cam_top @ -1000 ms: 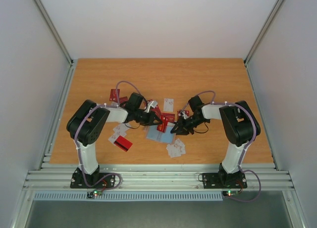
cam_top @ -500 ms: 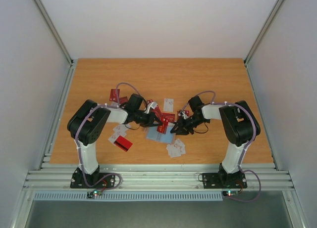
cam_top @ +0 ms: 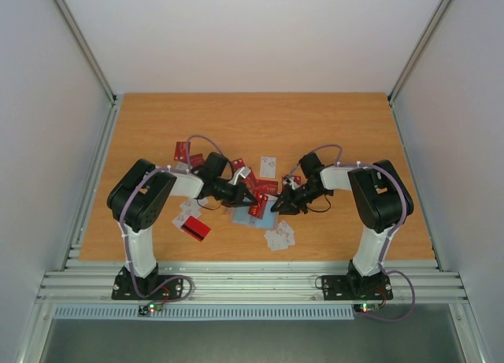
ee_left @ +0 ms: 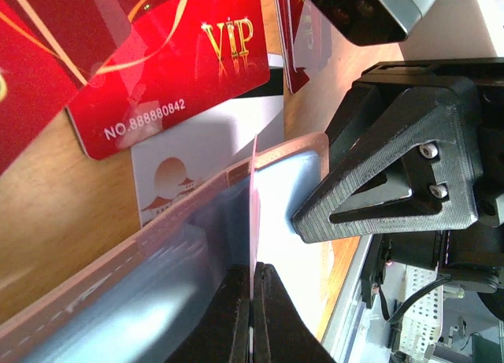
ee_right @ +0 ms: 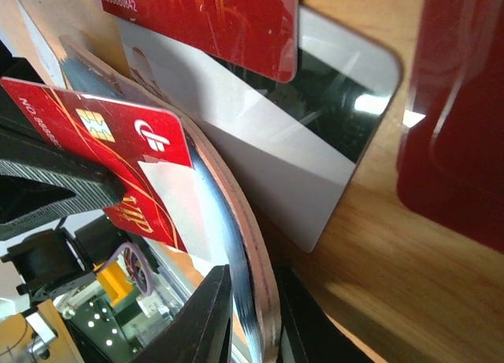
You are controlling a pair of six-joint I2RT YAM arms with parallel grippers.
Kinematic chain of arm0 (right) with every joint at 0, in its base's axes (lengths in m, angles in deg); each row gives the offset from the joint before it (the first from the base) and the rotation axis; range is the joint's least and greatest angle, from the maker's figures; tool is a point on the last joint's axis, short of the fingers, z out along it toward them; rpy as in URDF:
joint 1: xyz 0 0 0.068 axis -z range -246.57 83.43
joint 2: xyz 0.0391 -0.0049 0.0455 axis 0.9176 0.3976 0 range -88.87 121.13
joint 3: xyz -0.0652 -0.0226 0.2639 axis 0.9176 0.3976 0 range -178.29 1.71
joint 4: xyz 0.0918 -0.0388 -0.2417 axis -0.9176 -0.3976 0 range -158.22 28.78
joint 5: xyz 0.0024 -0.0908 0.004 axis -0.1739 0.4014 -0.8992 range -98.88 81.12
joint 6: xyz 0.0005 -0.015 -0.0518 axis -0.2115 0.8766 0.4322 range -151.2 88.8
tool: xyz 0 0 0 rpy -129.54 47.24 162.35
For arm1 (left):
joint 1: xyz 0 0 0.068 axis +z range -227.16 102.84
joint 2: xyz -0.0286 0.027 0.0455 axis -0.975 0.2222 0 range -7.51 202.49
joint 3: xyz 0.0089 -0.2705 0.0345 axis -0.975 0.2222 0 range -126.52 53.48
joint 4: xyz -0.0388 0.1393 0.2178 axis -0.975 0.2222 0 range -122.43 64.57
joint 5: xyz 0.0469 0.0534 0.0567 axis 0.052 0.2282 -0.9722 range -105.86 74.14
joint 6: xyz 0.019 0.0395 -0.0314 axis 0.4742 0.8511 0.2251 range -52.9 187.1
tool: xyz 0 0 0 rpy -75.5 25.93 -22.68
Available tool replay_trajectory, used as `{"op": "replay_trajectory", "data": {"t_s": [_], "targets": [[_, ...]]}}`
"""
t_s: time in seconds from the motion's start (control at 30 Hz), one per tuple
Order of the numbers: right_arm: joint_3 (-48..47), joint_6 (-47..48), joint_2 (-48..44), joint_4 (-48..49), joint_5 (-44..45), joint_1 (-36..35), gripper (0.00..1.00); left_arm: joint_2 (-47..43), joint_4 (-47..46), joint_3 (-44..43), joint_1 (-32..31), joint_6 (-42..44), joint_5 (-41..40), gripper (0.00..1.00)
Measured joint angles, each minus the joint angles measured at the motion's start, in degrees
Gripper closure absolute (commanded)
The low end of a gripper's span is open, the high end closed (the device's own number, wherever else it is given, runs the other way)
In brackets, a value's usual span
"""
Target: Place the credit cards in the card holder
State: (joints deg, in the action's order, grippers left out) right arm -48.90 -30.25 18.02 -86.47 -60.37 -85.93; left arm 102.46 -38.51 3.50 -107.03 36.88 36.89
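The card holder lies open at the table's middle, light blue-grey inside with a tan rim. My right gripper is shut on its tan edge, one finger inside and one outside. My left gripper is shut on a red credit card, seen edge-on, standing upright over the holder's blue inside. From the right wrist view that same red card shows its chip and gold lettering just beyond the holder's rim. In the top view the left gripper and the right gripper almost meet over the holder.
Loose credit cards lie around the holder: red ones at the far left, a red one near the left arm, white ones in front and behind. A red VIP card and a black-striped white card lie beside the holder.
My left gripper has edged slightly toward me with the red card, closer over the holder. The right gripper has stayed in place on the holder's edge.
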Motion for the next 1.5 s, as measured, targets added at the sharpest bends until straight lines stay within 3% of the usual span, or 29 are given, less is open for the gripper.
{"op": "replay_trajectory", "data": {"t_s": [0.73, 0.9, 1.07, 1.27, 1.5], "targets": [[2.84, -8.63, -1.31, 8.87, 1.05, -0.76, 0.85, -2.82, 2.99, 2.67, -1.57, -1.09, -1.62, 1.00], [3.76, -10.38, -1.70, 10.80, 0.57, -0.81, 0.76, -4.55, 4.81, 3.80, -1.95, -0.85, -3.08, 1.00], [4.07, -11.10, -2.62, 11.06, 0.26, -0.92, 0.61, -4.63, 4.46, 4.33, -1.99, -0.90, -3.13, 1.00], [3.02, -8.15, -6.29, 3.82, 5.33, -0.92, 0.53, -4.61, 3.65, 4.55, -2.10, -1.36, -3.17, 1.00], [1.90, -1.62, -10.99, -9.94, 16.92, -0.92, 0.77, -4.39, 2.93, 4.55, -2.38, -2.40, -3.26, 1.00]]}}
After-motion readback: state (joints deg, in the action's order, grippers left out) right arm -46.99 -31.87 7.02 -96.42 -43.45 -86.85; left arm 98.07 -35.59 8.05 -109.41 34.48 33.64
